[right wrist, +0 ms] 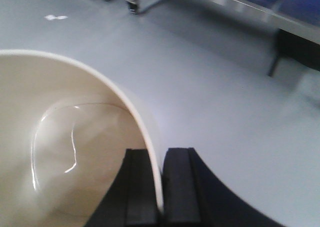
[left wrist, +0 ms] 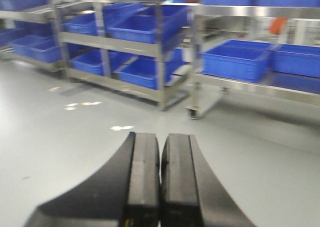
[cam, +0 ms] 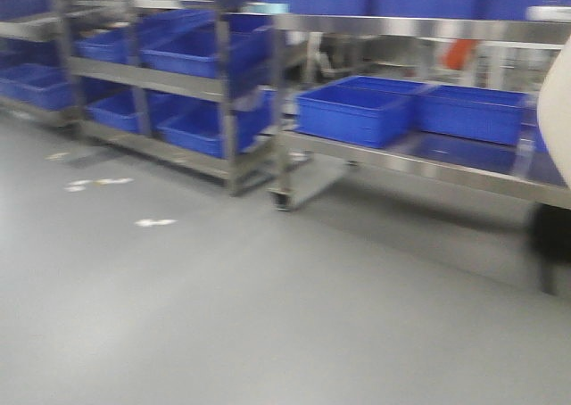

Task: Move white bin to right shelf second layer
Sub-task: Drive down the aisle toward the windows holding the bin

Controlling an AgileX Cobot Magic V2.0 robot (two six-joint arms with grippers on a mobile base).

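Observation:
The white bin (right wrist: 60, 152) fills the lower left of the right wrist view, a smooth cream tub seen from above its open mouth. My right gripper (right wrist: 161, 154) is shut on its rim, one finger inside the wall and one outside, and holds it above the grey floor. A cream edge of the bin also shows at the right border of the front view (cam: 558, 111). My left gripper (left wrist: 160, 142) is shut and empty, hanging over the floor. A shelf level with white roller lanes cannot be made out in these blurred views.
Steel racks (cam: 223, 88) hold several blue crates (cam: 352, 111) at the back. A wheeled steel rack (cam: 428, 164) with crates stands on the right, with a dark object (cam: 549, 235) under it. Grey floor (cam: 223, 316) lies in front, with white marks (cam: 154, 222).

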